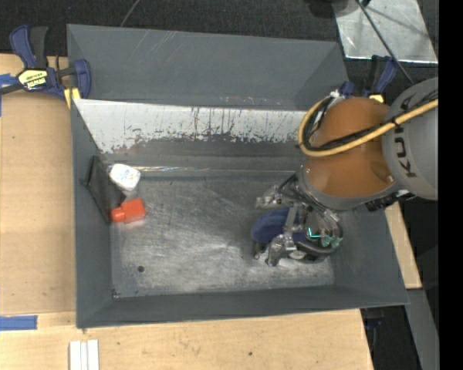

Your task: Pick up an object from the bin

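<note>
Blue crumpled thing [266,223] lies between your gripper's [272,227] fingers, which stand apart, one on each side of it, at the right of the grey bin [193,237] floor. Well apart, far left: white oval piece [125,176], orange block [129,211], black bar [99,189], close together.

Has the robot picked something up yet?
Not yet. Done: the hand is down at the bin floor, on the right. In hand: it sits at a blue thing. Left: lifting it out. The white thing, orange block and black piece lie at the left.

Even overhead light, glare on bin wall [177,118]
</note>
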Available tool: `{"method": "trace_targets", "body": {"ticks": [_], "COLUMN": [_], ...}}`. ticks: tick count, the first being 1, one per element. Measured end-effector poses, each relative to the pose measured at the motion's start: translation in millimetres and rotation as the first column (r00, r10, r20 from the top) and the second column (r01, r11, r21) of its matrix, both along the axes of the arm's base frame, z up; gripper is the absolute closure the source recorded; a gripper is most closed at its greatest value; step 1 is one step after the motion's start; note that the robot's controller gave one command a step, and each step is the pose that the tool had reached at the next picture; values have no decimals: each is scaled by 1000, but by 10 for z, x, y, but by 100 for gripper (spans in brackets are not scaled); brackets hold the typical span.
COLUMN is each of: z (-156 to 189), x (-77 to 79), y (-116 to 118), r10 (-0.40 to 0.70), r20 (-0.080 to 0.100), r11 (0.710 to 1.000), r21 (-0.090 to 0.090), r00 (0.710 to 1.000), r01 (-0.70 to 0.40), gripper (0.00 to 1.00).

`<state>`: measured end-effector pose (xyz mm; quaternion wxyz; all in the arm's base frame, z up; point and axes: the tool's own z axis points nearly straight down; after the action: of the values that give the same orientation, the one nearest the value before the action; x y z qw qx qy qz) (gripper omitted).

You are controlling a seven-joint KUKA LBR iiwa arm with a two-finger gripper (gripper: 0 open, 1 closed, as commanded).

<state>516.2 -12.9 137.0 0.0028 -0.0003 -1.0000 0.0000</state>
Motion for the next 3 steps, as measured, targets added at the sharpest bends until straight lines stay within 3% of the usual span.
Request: {"method": "trace_targets", "body": {"ticks": [1,2,3], "z": [-619,-595,1169], "x": [204,229,351], "y": [-311,-314,-350], "r10": [187,187,383], "r20": [13,21,17], "r11": [982,982,924], "r21": [3,0,-6], "r00": [982,982,923], "r01": [-187,-187,-383], "gripper": [0,100,100]}}
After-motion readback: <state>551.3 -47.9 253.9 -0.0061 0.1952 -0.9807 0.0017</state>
